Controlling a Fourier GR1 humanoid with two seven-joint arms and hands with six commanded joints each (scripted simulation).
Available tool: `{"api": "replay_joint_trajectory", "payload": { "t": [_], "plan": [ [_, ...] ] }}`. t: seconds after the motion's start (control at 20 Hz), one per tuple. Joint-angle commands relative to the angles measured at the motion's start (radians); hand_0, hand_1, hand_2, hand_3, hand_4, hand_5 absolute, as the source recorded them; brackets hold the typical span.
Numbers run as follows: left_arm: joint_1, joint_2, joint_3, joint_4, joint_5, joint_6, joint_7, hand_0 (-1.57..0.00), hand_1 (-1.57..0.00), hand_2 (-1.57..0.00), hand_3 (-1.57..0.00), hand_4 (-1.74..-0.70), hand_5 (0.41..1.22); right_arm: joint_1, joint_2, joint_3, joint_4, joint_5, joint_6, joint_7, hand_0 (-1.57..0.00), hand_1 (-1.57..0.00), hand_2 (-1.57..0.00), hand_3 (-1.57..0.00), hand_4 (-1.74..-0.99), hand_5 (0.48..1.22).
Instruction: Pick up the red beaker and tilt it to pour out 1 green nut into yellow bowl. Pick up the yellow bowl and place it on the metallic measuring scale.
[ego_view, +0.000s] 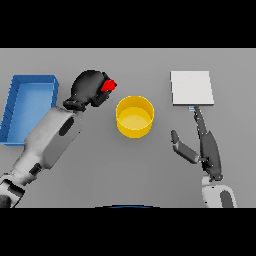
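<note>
The left hand (90, 88) clamps its fingers on the red beaker (108, 85) left of the yellow bowl (135, 116), while the right hand (200, 145) rests with fingers apart.

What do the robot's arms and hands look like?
Both arms are chunky light-grey and white tubes with dark oval patches. The left hand is dark, rounded and bulky. The right hand is dark too, with long slim fingers and a thumb. No cables or writing show.

Smooth glossy yellow bowl (135, 117); matt pale scale (192, 88), matt grey table (125, 170)
</note>
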Motion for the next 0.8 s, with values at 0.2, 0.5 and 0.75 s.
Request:
{"api": "replay_joint_trajectory", "payload": {
  "t": [0.2,0.5,0.75],
  "plan": [
    [-0.096,0.038,-0.117,0.049,-0.122,-0.05,0.004,-1.57,-1.57,-1.57,-1.57,-1.69,1.196,-0.01,0.001,0.004,-0.009,0.007,-0.001,0.028,0.0,0.0,0.0,0.0,-1.282,0.705],
    [-0.224,0.055,-0.271,0.095,-0.225,-0.195,-0.043,-1.57,-1.57,-1.57,-1.28,-1.7,1.215,-0.005,0.019,-0.011,0.007,-0.029,-0.002,0.005,0.0,0.0,0.0,0.0,-1.292,0.678],
    [-0.312,0.044,-0.413,0.154,-0.311,-0.254,-0.121,-1.57,-1.57,-1.57,-1.47,-1.73,1.219,0.002,0.033,-0.023,0.019,-0.057,0.0,-0.027,0.0,0.0,0.0,0.0,-1.291,0.648]
  ]
}}
